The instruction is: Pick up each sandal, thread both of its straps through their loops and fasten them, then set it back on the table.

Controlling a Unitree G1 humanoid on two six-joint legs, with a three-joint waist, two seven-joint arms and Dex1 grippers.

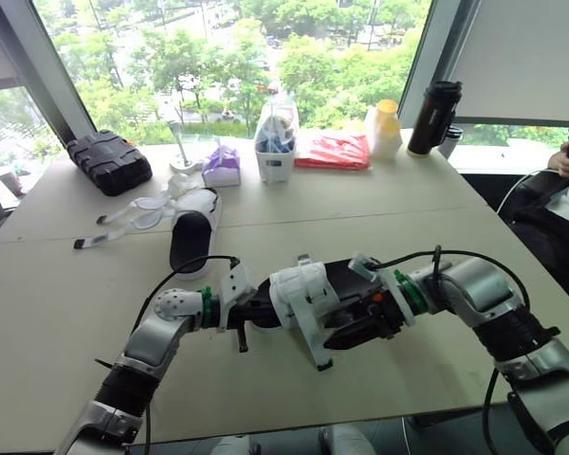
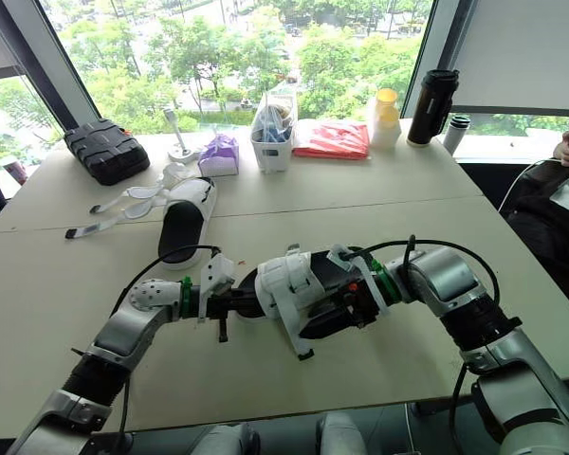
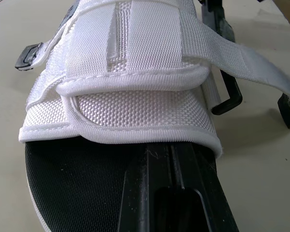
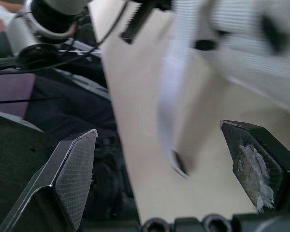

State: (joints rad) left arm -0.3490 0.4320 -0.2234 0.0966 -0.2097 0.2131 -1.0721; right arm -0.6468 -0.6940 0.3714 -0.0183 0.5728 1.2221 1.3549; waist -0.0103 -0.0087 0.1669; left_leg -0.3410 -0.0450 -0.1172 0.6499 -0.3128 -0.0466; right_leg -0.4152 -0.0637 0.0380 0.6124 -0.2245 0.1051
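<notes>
Left gripper [image 1: 253, 315] on sandal [image 1: 302, 289], lengthwise left-right.

Both head eyes look down over the pale beige table [image 1: 66, 303], sharing one scene. Left wrist camera hugs the white woven sandal [image 3: 135, 96] just ahead; right wrist camera peers between the right gripper's [image 4: 158, 128] parted fingers.

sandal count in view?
2. The near sandal is at the table's front middle; the far sandal lies farther back toward the robot's left, straps loose. None seem hidden.
</notes>
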